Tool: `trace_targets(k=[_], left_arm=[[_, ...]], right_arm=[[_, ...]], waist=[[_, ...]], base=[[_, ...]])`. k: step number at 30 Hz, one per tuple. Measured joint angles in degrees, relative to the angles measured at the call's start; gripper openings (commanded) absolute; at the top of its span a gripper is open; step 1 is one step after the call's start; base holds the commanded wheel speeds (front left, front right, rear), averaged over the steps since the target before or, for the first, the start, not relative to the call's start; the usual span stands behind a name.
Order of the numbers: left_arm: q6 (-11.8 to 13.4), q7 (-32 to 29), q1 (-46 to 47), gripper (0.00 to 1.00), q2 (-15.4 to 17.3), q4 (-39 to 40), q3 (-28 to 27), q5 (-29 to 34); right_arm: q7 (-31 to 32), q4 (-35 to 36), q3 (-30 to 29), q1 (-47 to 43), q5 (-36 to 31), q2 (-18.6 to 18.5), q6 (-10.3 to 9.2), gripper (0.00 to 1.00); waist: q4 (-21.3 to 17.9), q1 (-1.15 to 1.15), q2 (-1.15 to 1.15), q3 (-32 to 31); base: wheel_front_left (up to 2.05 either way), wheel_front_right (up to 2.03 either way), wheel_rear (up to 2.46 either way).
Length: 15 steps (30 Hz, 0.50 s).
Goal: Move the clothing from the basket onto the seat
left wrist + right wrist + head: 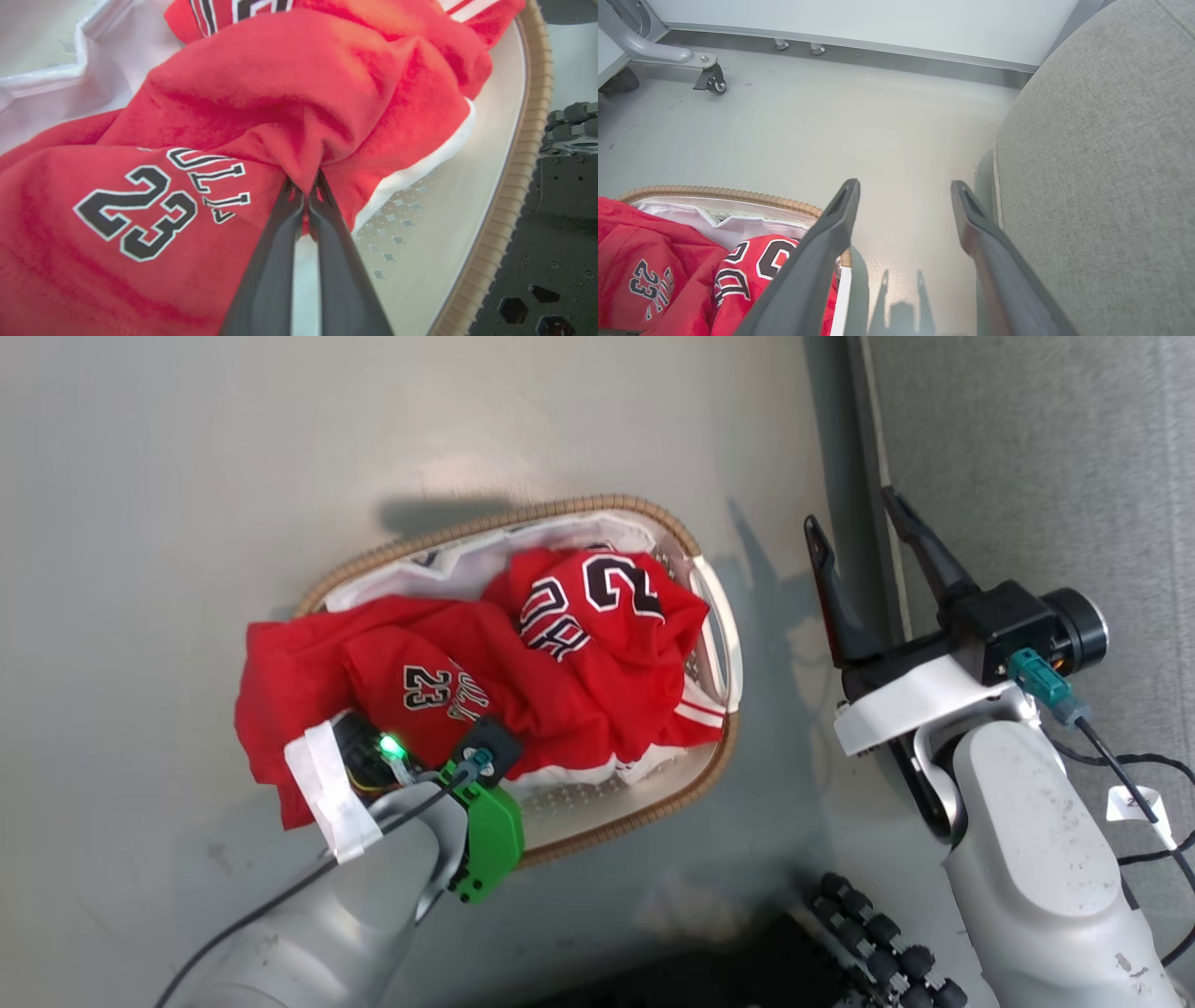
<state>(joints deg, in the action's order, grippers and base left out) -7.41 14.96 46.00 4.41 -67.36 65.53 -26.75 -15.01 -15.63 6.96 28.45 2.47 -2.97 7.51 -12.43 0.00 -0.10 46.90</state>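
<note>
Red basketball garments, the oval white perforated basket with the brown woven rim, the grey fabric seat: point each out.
Red basketball garments (551,686): head view, plain red cloth, middle of the pile.
Oval white perforated basket (588,803): head view, bare perforated part nearest the robot.
Grey fabric seat (1101,186): right wrist view, cushion's top face.

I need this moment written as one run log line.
left gripper: shut on clothing | right gripper: open, near seat | clothing: in basket, partly over rim | stage: grasped, not yet lifted

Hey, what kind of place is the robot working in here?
Probably a test room staged like a home: laundry basket on smooth floor, grey upholstered seat, wheeled metal frame.
</note>
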Motion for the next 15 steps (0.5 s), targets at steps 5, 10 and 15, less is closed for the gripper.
trace_targets(k=[5, 10, 15], left_arm=[[0.0, 0.07, -3.55, 0.0, 0.74, 4.1, -1.12, -1.98], [0.0, 0.07, -7.13, 0.0, 1.42, 8.34, -4.02, -2.43], [0.16, 0.07, -11.95, 0.0, 1.81, 14.08, -8.82, -1.13]], right_arm=[[0.01, -1.58, -0.08, -1.56, 0.19, -0.12, 0.0, 1.0], [0.01, -3.07, -0.31, -4.2, 0.6, -0.58, 0.0, 1.0], [0.0, -4.15, -0.4, -7.83, 0.77, -1.22, 0.0, 1.0]], waist=[[0.48, 0.0, 0.0, -4.81], [1.31, 0.0, 0.0, -10.2], [2.6, 0.0, 0.0, -16.38]], base=[[0.0, 0.0, 0.0], [0.0, 0.0, 0.0], [0.0, 0.0, 0.0]])
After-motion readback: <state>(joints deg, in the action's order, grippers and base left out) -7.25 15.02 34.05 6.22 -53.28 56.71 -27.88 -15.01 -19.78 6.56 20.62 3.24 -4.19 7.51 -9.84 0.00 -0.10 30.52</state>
